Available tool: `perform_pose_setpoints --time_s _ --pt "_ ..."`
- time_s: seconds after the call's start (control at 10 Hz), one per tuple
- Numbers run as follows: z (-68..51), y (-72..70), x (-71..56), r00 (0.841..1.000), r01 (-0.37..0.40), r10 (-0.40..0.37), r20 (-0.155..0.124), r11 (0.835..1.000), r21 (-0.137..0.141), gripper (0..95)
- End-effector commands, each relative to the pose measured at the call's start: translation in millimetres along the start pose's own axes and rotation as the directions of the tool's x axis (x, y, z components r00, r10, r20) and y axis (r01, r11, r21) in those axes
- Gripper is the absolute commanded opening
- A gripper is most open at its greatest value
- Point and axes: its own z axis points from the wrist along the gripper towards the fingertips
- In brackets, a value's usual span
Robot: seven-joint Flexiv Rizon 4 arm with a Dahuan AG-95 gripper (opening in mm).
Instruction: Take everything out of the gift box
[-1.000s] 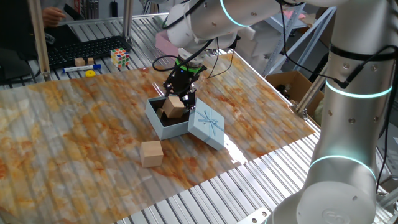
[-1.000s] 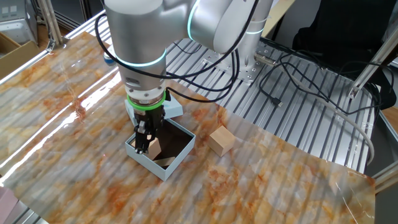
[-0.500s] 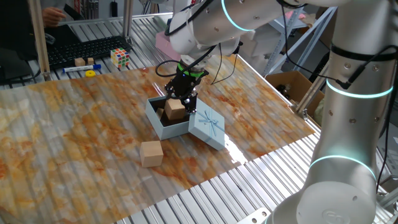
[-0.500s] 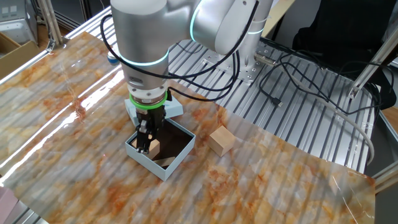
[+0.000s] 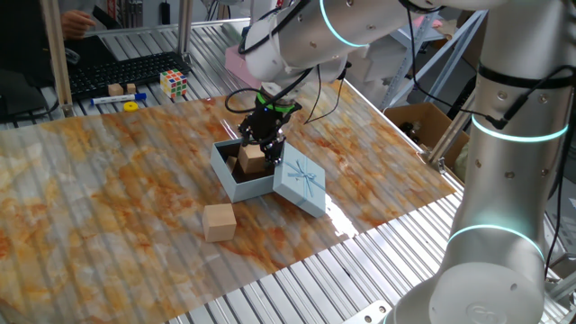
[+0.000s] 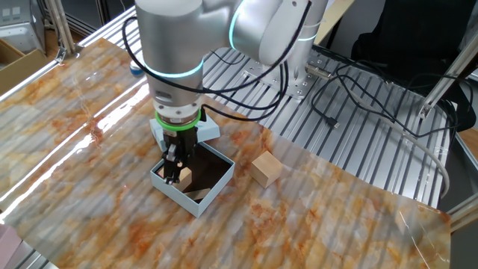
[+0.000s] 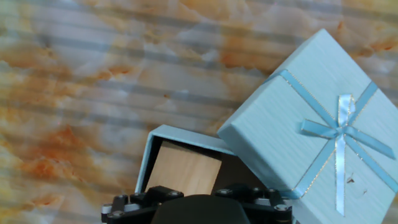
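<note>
My table (image 5: 108,180) has a cover with orange and grey marks like stone. The open blue box (image 5: 236,180) sits near the middle of it. Its lid (image 5: 300,183) lies just beside it, leaning on the box. One wood block (image 5: 220,221) sits alone on the cover, near the box. At the far edge, on the bare metal slats, I see a colour cube (image 5: 175,84) and a yellow ring (image 5: 131,106).

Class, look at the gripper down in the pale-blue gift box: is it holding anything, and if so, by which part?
It is holding nothing. The gripper is down around the wooden block in the gift box, but no view shows the fingers clamped on it.
</note>
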Motion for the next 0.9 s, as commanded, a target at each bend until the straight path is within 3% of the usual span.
perform_pose_setpoints --time_s 0.1,0.2,0.4,0.7,0.9 --pt "3.1 1.4 -0.6 0.999 0.028 -0.029 0.038 1.0 0.007 38.0" --pt "2.5 1.4 -0.5 0.999 0.029 -0.03 0.039 1.0 0.006 0.0" --pt "1.7 2.3 -0.7 0.998 0.028 -0.027 0.058 0.999 -0.015 0.0" --pt "1.3 3.3 -1.0 0.997 0.034 -0.033 0.066 0.999 -0.013 0.0" --pt "-1.5 4.0 0.2 0.997 0.037 -0.037 0.062 0.999 0.003 0.0"
